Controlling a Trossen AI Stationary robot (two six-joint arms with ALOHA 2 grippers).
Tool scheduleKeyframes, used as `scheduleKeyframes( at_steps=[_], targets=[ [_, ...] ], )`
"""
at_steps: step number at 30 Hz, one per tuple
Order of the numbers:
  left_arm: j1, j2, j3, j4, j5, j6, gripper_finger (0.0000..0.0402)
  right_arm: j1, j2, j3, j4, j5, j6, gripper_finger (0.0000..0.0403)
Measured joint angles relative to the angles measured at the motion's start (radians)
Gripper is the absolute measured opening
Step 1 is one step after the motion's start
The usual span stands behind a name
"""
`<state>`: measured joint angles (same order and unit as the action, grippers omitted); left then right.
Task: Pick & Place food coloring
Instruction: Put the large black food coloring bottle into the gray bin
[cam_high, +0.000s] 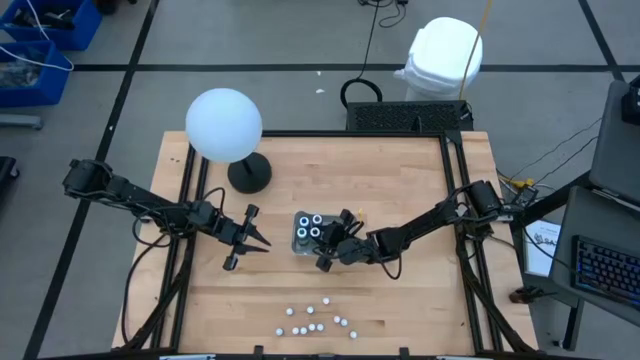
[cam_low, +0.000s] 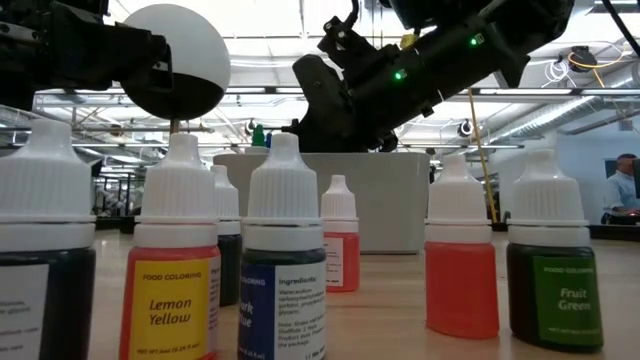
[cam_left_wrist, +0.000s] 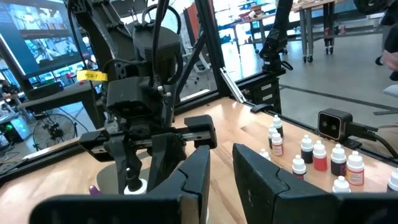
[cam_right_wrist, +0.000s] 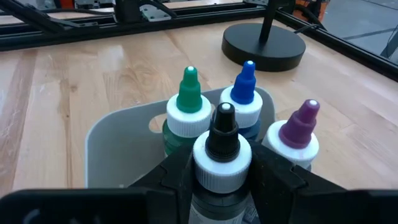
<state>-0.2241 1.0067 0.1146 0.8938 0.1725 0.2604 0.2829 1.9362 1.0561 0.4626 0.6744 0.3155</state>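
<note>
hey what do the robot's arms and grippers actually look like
Both arms are dark, slim and jointed. The left gripper and right gripper each end in two black, blocky fingers on a crossbar. Black cables run along the links. The low view shows small green lights on one arm, and the left wrist view shows a yellow label.

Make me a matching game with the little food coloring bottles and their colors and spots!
Things:
1. bottle with black tip
2. bottle with green tip
3. Lemon Yellow bottle
4. lamp base

Places or states:
A. stands on the wood outside the tray, with the loose bottles
B. stands free in the grey tray, next to the blue-tipped one
C. flat black disc on the table, beyond the tray
D. between the fingers of the right gripper

Pairs: 1-D, 2-B, 3-A, 4-C
</note>
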Motion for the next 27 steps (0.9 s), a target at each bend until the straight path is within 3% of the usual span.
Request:
scheduleKeyframes(
  at_steps=[27],
  targets=[
    [0.000, 0.000, 0.000, -0.001, 0.001, -0.010, 0.0077, -0.010, 0.008, -0.001, 0.086, -0.047, -0.059, 0.0145]
  ],
)
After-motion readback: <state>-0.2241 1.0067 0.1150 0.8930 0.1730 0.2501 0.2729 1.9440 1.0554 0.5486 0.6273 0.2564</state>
